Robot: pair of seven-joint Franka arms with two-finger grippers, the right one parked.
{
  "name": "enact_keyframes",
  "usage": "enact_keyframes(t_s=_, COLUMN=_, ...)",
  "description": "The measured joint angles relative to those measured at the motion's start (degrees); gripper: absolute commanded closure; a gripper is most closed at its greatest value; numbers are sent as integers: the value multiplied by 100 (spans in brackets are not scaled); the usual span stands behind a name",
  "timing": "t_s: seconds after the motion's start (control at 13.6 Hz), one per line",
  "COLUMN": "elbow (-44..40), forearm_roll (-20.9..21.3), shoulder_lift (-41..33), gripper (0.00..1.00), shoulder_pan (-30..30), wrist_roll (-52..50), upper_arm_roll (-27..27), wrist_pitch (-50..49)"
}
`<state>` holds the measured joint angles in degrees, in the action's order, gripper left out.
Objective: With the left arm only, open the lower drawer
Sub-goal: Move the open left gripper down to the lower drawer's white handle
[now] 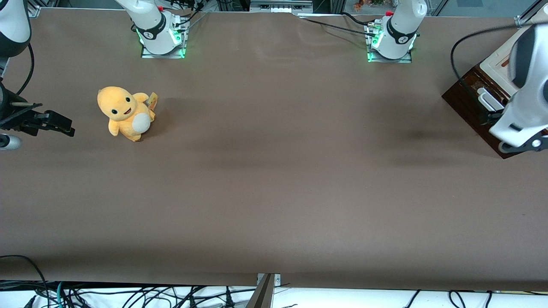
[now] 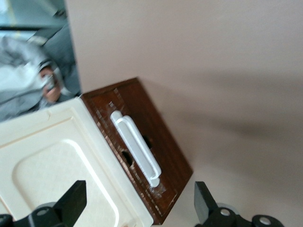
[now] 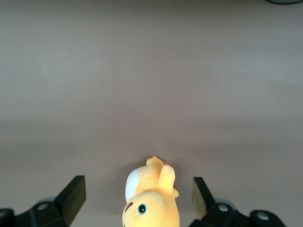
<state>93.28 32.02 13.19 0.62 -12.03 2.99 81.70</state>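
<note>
The lower drawer (image 1: 471,105) sits in a small cabinet at the working arm's end of the table (image 1: 274,184), at about three o'clock from the table's middle in the front view. Its dark-brown front carries a white bar handle (image 2: 136,147), which in the left wrist view runs from about eleven o'clock to five o'clock across the wood. The drawer front appears flush with the cabinet body, with no pale interior showing. The cream cabinet top (image 2: 52,165), with its recessed panel, lies directly above the dark front.

The left arm (image 1: 524,90) hangs over the cabinet and hides part of it in the front view. Its gripper (image 2: 137,208) hovers above the drawer front; the two black fingers (image 2: 73,201) stand wide apart, one over the cream top and one over the bare table, and grasp nothing. The handle lies between them, clear of both.

A yellow plush toy (image 1: 125,112) stands toward the parked arm's end of the table, well apart from the cabinet, at about nine o'clock from the table's middle.
</note>
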Motion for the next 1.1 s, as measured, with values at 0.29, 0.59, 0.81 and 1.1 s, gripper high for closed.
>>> enact_keyframes(t_s=0.29, elbow=11, forearm_roll=738, shoulder_lift=862, gripper=0, shoulder_pan=-469, wrist_roll=-1423, upper_arm_roll=30, wrist_pitch=-827)
enact_keyframes(t_s=0.59, elbow=17, forearm_roll=1135, shoulder_lift=1627, gripper=0, shoulder_pan=-555, wrist_roll=-2464, upper_arm_roll=11, wrist_pitch=-1573)
enact_keyframes(t_s=0.81, elbow=146, forearm_roll=1240, shoulder_lift=2113, gripper=0, shoulder_pan=-545, wrist_roll=-3083, upper_arm_roll=1, wrist_pitch=-1827)
enact_keyframes(t_s=1.1, elbow=441, forearm_roll=1829, shoulder_lift=2663, gripper=9, shoulder_pan=-391, wrist_roll=-3348, upper_arm_roll=-34, wrist_pitch=-1830)
